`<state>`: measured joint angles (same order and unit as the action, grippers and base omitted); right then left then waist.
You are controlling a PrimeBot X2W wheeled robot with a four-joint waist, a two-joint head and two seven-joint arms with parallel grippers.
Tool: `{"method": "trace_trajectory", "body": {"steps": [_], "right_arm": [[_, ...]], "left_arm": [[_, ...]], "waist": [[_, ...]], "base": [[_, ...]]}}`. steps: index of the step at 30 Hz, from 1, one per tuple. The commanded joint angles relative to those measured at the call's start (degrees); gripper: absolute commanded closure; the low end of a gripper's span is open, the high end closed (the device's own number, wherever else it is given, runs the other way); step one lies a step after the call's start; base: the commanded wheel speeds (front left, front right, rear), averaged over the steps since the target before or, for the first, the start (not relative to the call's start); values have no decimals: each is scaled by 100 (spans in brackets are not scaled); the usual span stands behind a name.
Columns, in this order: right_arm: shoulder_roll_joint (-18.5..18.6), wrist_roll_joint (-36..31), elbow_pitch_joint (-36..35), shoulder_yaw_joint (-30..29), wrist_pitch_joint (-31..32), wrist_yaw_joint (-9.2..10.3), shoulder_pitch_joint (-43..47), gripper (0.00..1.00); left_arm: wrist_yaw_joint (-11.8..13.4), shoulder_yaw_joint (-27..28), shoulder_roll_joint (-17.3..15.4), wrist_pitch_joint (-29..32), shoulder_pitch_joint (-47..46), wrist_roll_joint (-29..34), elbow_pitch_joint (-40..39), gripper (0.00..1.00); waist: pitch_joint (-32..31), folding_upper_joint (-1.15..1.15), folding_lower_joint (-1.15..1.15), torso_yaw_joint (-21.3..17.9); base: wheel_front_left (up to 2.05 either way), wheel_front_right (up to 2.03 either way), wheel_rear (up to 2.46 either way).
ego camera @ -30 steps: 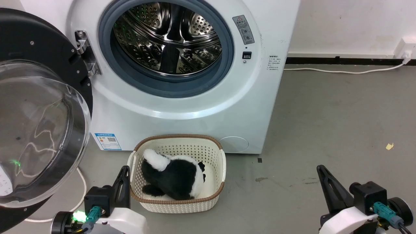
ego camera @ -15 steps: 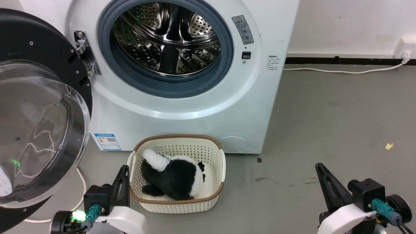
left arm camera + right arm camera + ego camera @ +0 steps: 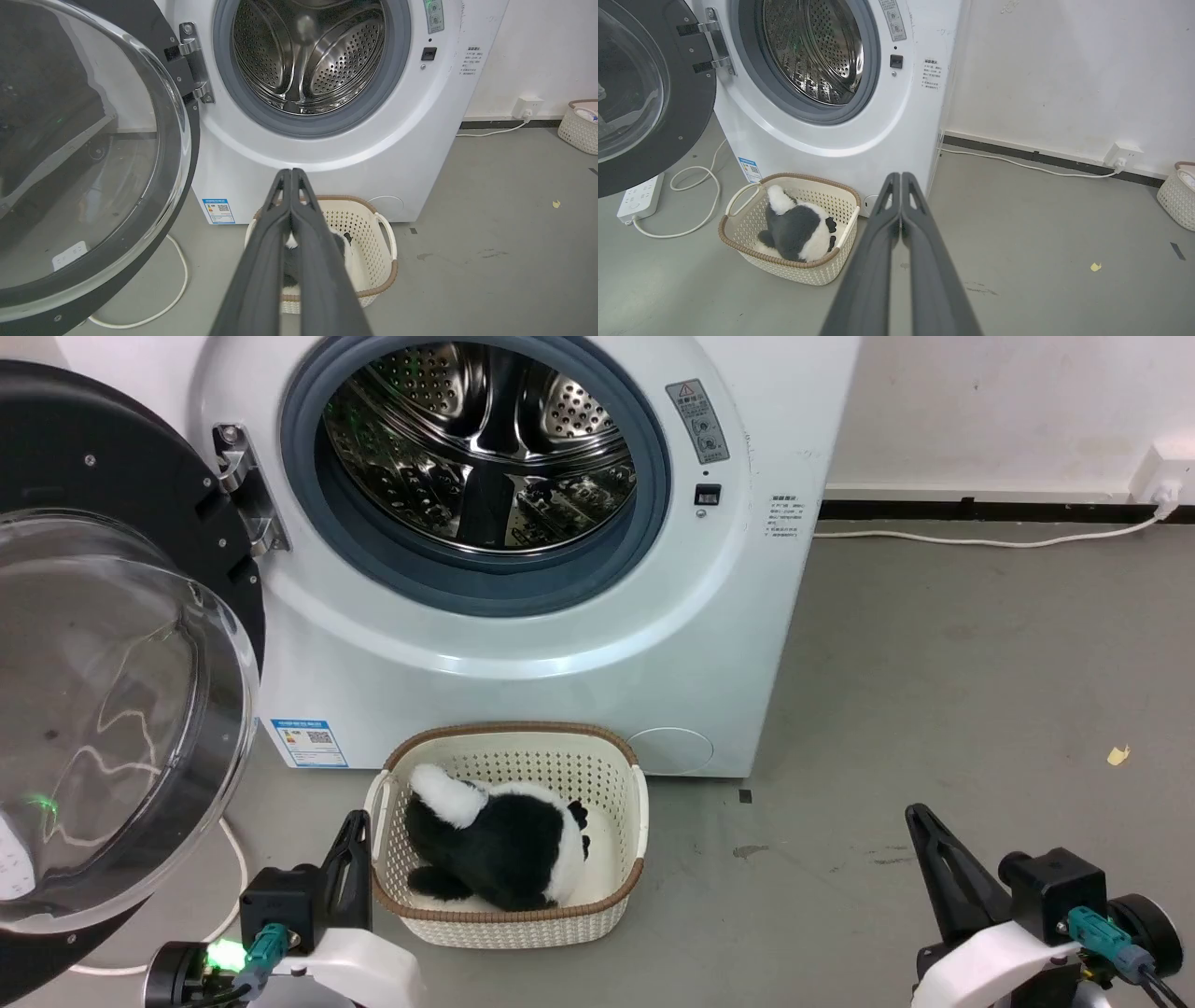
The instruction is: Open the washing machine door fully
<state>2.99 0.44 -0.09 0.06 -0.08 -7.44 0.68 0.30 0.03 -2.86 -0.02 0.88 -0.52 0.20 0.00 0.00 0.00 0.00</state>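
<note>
Washing machine door [image 3: 103, 709] stands swung wide on the far left, its glossy black ring and bulging clear glass bowl turned out toward the room and well clear of the opening. Its metal hinge [image 3: 245, 490] joins it to the left side of the washing machine [image 3: 523, 653], a white front-loader set against a pale wall. A small blue sticker [image 3: 310, 742] sits low on the machine's front, and a white power strip [image 3: 640, 198] with a looping cord lies on the grey floor [image 3: 934, 663] below the door.

Just right of the sticker, the left gripper [image 3: 356, 823] hangs low with its two dark fingers pressed together, holding nothing, its tip beside the near left corner of a cream basket [image 3: 509, 924]. The basket stands on the floor in front of the machine with a black-and-white plush toy [image 3: 504, 845] lying in it. Above it, the grey rubber gasket [image 3: 485, 593] rings the perforated steel drum [image 3: 485, 439].

Further right, the right gripper [image 3: 920, 821] hangs over bare floor, well apart from the machine, its fingers likewise pressed together and empty. A yellow scrap [image 3: 1118, 755] lies beyond it, and a white cable [image 3: 980, 541] runs along the wall to a socket [image 3: 1167, 476].
</note>
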Motion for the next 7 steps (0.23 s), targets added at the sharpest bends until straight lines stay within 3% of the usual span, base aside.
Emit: {"method": "trace_trajectory", "body": {"steps": [1, 7], "right_arm": [[-12, -44, 9, -6, 8, -5, -68, 100], [-12, -44, 9, -6, 8, -5, -68, 100]], "left_arm": [[-30, -3, -2, 2, -88, 52, -20, 100], [-30, -3, -2, 2, -88, 52, -20, 100]], "waist": [[0, 0, 0, 0], [0, 0, 0, 0]], "base": [[0, 0, 0], [0, 0, 0]]}}
